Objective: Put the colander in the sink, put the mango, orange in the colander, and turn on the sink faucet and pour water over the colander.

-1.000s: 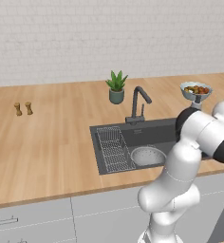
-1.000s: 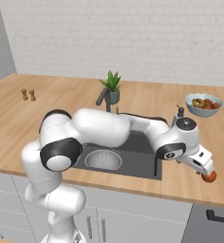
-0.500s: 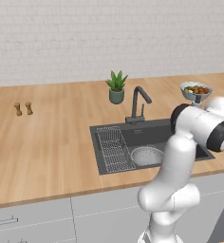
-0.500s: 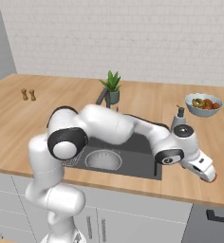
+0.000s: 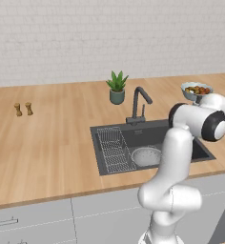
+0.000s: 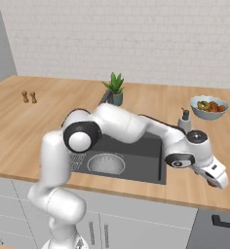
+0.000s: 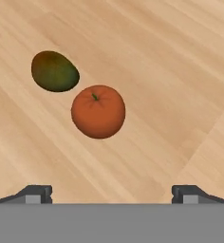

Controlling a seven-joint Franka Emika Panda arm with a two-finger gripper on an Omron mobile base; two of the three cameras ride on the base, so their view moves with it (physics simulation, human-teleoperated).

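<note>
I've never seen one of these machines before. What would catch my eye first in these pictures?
Probably the big white jointed arm, bending from the cabinet front across the dark grey recessed sink to the wooden counter at its right. In that basin lies a shiny perforated metal colander. The hand view looks down on a round orange and a dark green mango lying side by side on the wood, the open gripper above them.

Bare wooden counter all round the orange, mango close alongside.
</note>
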